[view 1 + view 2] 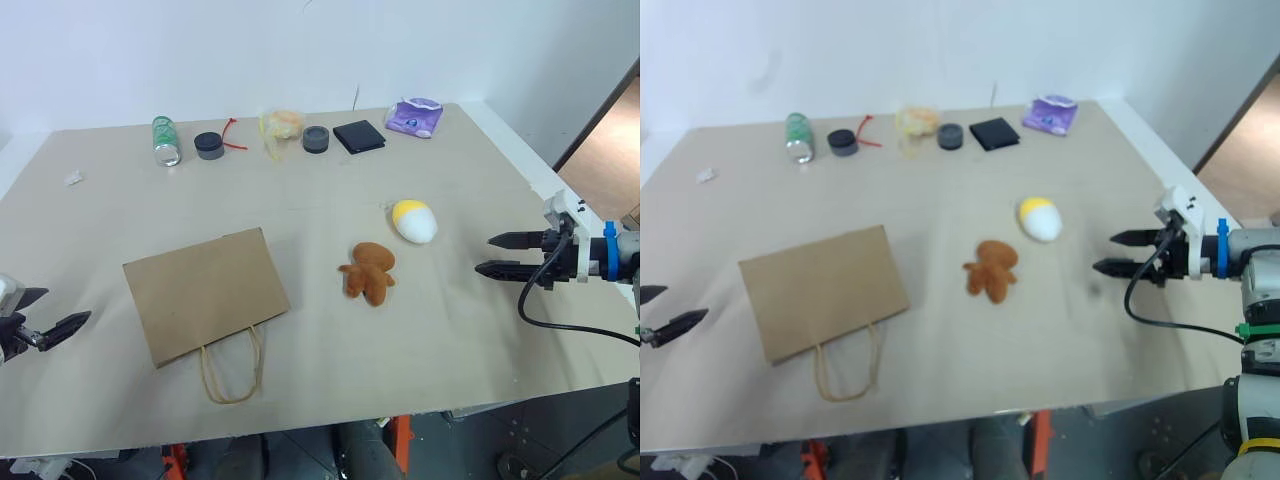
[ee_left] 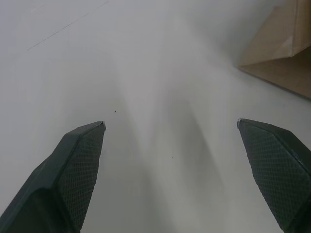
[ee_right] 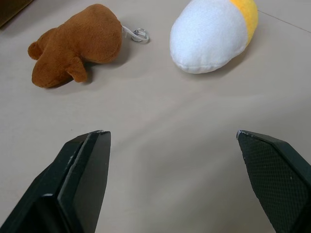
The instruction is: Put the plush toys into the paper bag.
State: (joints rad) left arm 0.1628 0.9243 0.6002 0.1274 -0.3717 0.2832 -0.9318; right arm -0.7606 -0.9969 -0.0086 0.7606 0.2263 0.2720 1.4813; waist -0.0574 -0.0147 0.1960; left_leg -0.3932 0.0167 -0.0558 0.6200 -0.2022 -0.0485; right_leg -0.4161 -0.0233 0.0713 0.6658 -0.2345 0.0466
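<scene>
A brown gingerbread-man plush toy (image 1: 369, 272) lies on the table right of centre. Just beyond it to the right rests a white egg-shaped plush toy with a yellow end (image 1: 414, 221). The brown paper bag (image 1: 205, 294) lies flat on the left half, its cord handles (image 1: 232, 372) pointing toward the front edge. My right gripper (image 1: 485, 254) hovers open to the right of both toys, pointing at them; the right wrist view shows the brown toy (image 3: 75, 45) and the egg (image 3: 211, 34) ahead of its fingers. Open at the far left edge, my left gripper (image 1: 62, 310) has a bag corner (image 2: 284, 46) ahead.
Along the table's far edge stand a green bottle (image 1: 165, 141), two dark round lids (image 1: 209, 146), a crumpled yellowish wrapper (image 1: 281, 126), a black wallet (image 1: 359, 136) and a purple wipes packet (image 1: 415, 117). The table's right edge (image 1: 535, 180) runs near my right arm.
</scene>
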